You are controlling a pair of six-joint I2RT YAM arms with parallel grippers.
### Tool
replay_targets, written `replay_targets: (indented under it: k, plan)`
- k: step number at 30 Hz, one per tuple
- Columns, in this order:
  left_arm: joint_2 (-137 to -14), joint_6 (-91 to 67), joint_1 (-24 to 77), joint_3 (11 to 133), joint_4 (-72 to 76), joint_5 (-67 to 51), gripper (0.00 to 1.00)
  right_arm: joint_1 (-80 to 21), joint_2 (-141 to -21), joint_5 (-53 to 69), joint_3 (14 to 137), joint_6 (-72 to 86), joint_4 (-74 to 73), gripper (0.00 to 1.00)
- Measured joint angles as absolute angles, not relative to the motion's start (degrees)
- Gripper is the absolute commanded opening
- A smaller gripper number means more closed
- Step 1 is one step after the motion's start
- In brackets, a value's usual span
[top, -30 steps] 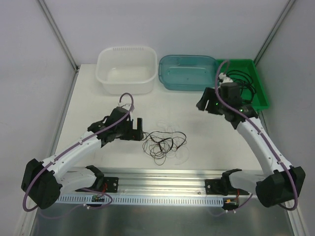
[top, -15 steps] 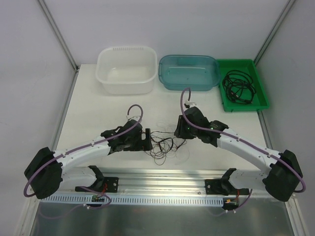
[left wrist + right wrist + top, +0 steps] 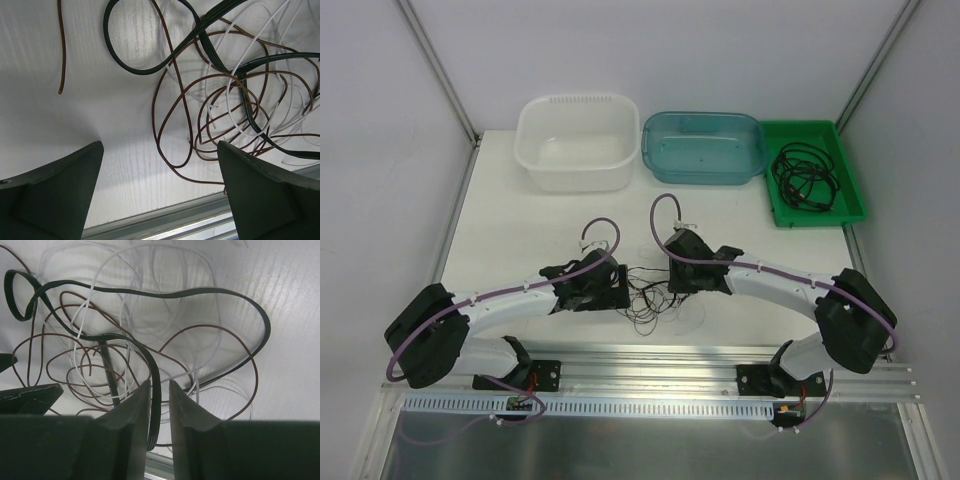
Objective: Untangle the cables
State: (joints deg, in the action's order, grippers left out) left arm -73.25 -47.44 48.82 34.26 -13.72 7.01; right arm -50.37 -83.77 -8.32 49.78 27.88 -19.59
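Note:
The cables lie in one loose tangle on the white table between my two grippers: a flat black cable, thin brown wires and thin white ones. My right gripper is low over the tangle's right side. Its jaws are nearly together, with the black cable running between them. My left gripper is wide open and empty at the tangle's left front. In the left wrist view a brown loop lies between its fingers, with black and white strands beyond.
A green tray at the back right holds a coiled black cable. A white tub and a blue bin stand at the back. An aluminium rail runs along the table's front edge, close to the tangle.
My right arm swung from the green tray down to the tangle, and its jaws now sit round the black cable. My left gripper moved right, up to the tangle's left edge.

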Motion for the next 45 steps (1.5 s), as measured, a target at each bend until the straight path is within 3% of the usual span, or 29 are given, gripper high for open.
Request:
replay_targets:
  k: [5, 10, 22, 28, 45]
  plan:
    - [-73.78, -47.48, 48.82, 34.26, -12.43, 7.49, 0.99, -51.42, -84.20, -9.47, 50.33, 27.03, -20.58, 0.01]
    - [-73.80, -47.55, 48.82, 34.26, -12.19, 7.68, 0.99, -53.82, -83.88, -13.26, 56.31, 24.08, -26.41, 0.01]
    - [-64.23, -47.66, 48.82, 32.71, -13.17, 8.54, 0.99, -58.50, -68.23, -17.80, 90.87, 7.01, -37.78, 0.01]
    - [-58.81, -48.03, 48.82, 32.18, -14.35, 10.07, 0.99, -58.39, -54.02, -19.11, 87.05, 0.43, -29.10, 0.01]
    - [-44.25, -29.93, 48.82, 33.65, -10.70, 3.57, 0.99, -58.22, -60.14, -18.59, 84.58, -0.99, -34.63, 0.01]
